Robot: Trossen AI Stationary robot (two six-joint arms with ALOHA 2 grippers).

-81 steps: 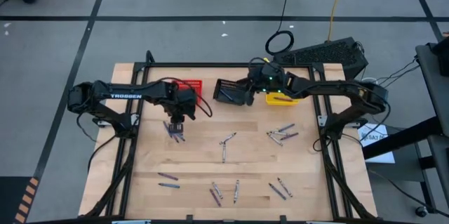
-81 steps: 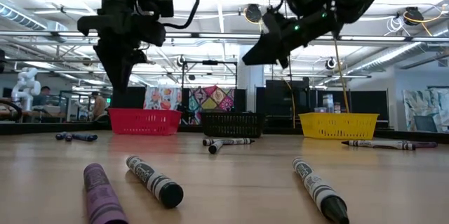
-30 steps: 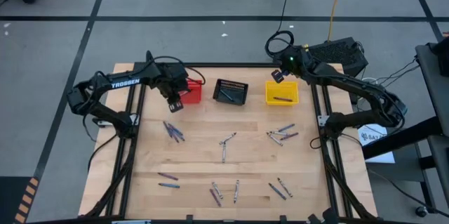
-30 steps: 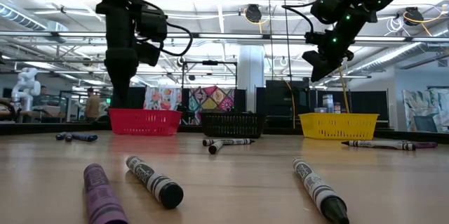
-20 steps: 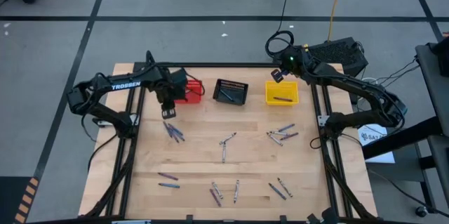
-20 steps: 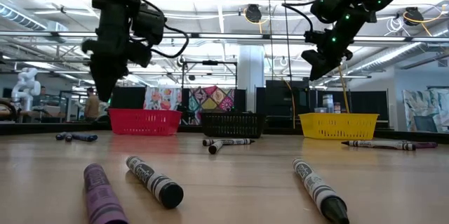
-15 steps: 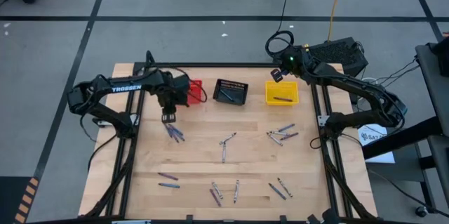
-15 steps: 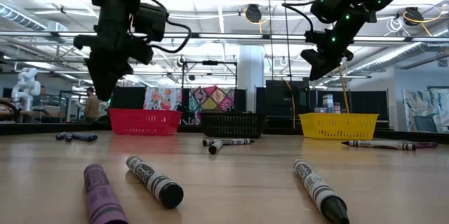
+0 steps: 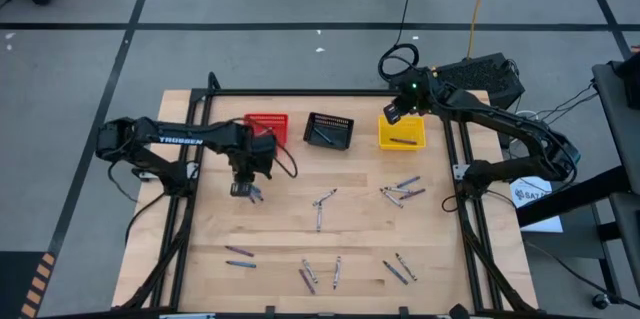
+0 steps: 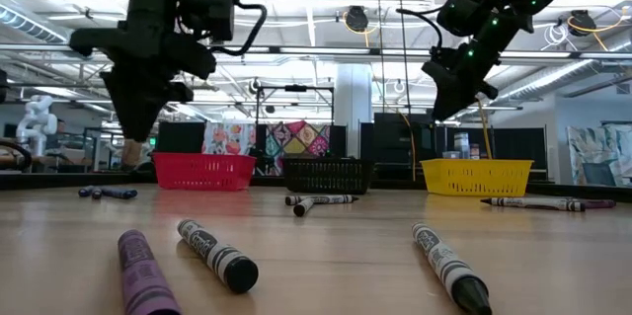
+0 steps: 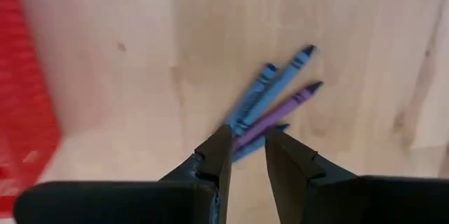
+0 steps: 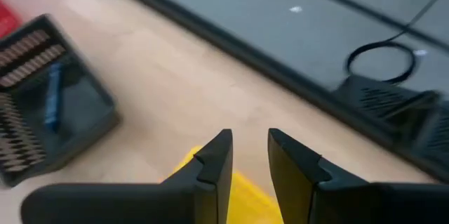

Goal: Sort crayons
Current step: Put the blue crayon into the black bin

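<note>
Several crayons lie scattered flat on the wooden table. A small bunch of blue and purple ones lies at the left. My left gripper hangs above that bunch, pointing down, open, with nothing between its fingers. Other crayons lie at the middle, at the right and along the near edge. My right gripper hovers open and empty over the far left corner of the yellow basket.
The red basket, black basket and yellow basket stand in a row along the far side. The black one holds a blue crayon, the yellow one a dark crayon. A black frame borders the table.
My left gripper has shifted only a little overall and hangs over the blue and purple bunch. It stays open. My right gripper has moved from the black basket to the yellow basket and turned at the wrist.
</note>
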